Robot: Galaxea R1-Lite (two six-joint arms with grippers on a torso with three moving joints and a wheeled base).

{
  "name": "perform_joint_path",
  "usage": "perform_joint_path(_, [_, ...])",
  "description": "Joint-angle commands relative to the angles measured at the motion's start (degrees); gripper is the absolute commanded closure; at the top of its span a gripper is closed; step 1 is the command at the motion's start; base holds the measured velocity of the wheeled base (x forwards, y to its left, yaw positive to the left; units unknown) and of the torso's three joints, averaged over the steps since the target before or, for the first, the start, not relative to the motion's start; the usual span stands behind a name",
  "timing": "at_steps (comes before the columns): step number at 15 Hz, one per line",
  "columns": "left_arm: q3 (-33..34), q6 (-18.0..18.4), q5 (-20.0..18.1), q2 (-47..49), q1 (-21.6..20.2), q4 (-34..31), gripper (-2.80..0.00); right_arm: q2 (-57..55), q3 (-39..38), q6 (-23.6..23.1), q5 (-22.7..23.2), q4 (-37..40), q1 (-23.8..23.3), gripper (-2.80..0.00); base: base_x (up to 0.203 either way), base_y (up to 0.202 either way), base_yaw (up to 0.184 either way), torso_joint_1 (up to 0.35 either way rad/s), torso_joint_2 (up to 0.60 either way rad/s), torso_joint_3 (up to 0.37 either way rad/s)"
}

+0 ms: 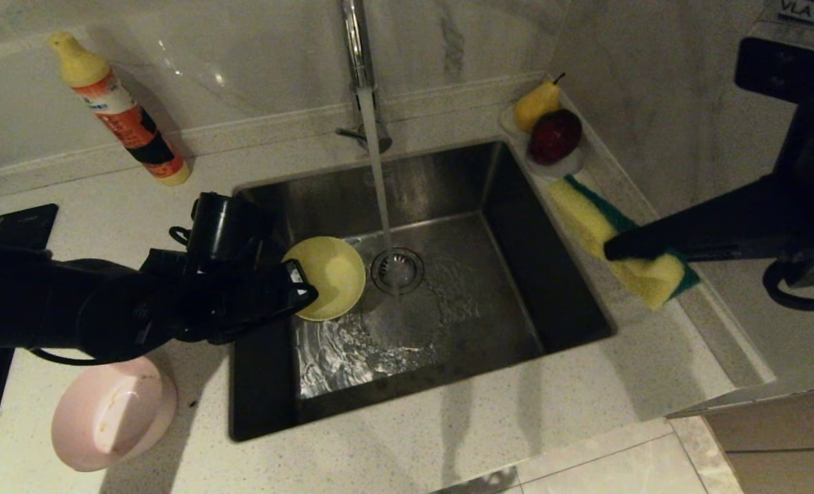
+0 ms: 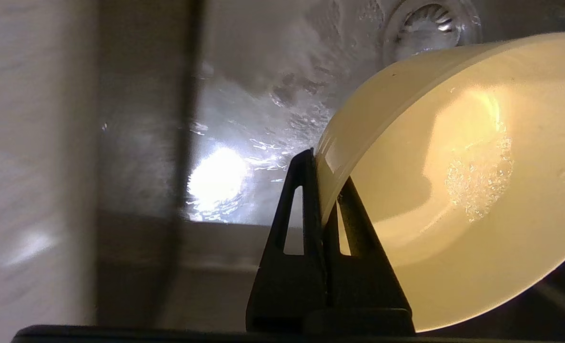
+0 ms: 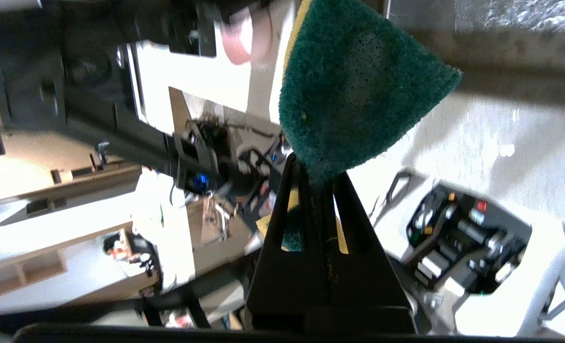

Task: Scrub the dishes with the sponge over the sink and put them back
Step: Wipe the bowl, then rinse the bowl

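- Head view shows the sink [image 1: 517, 274] set in a pale counter [image 1: 448, 425], with the tap [image 1: 359, 62] at its back rim running a stream of water [image 1: 379, 178] down onto the drain [image 1: 397, 269].
- Water ripples across the sink floor around the drain.
- Left gripper [image 1: 297, 285] reaches over the sink's left rim, fingers clenched on the rim of the yellow bowl [image 1: 331, 274].
- That bowl hangs above the sink floor, tilted on its side, just left of the drain and beside the stream.
- Left wrist view shows the 2 fingers [image 2: 306, 214] pinching the bowl's wall [image 2: 454, 190], 1 inside and 1 outside, with droplets on the bowl's inner face.
- Right gripper [image 1: 613, 248] is over the counter strip just right of the sink, fingers clamped on the sponge [image 1: 626, 254].
- Sponge's yellow foam faces up in the head view, green face along its far edge; in the right wrist view the green face [image 3: 354, 90] sticks out past the fingertips [image 3: 311, 190].
- Pink bowl [image 1: 112, 412] sits on the counter left of the sink's near corner, below the left arm, with brownish smears inside.
- White dish [image 1: 551, 161] at the sink's back right corner holds a pear [image 1: 536, 103] and a dark red fruit [image 1: 555, 135].
- Orange bottle [image 1: 122, 113] with a yellow cap stands upright by the wall behind the sink's left side.
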State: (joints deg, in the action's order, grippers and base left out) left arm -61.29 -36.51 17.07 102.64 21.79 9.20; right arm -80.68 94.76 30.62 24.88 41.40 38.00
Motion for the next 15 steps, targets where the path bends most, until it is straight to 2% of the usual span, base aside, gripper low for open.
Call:
perform_joint_path(1, [-5.55, -2.14, -3.1, 3.32, -0.63, -2.68, 0.0, 4.1, -5.79, 0.1, 0.78, -0.58, -0.42, 0.0, 0.0, 0.0, 0.0, 0.0, 0.0, 0.0])
perform_joint_path(4, [-13.23, -3.99, -4.6, 6.53, -0.45, -7.85, 0.0, 4.71, -8.68, 0.26, 0.96, -1.51, -0.82, 0.0, 0.0, 0.0, 0.0, 0.0, 0.0, 0.0])
perform_joint_path(6, [-16.53, -4.38, -7.15, 8.38, -0.14, -10.87, 0.0, 4.72, -9.79, 0.23, 0.96, -1.67, -0.85, 0.0, 0.0, 0.0, 0.0, 0.0, 0.0, 0.0])
perform_joint_path(10, [-18.16, -4.72, -7.84, 9.42, 1.59, -11.4, 0.0, 4.96, -12.87, 0.23, 1.31, -2.3, -1.52, 0.0, 0.0, 0.0, 0.0, 0.0, 0.0, 0.0])
perform_joint_path(15, [-20.39, -4.62, -7.84, 12.14, 1.82, -11.54, 0.0, 4.91, -15.53, 0.23, 1.31, -5.88, -1.61, 0.0, 0.0, 0.0, 0.0, 0.0, 0.0, 0.0])
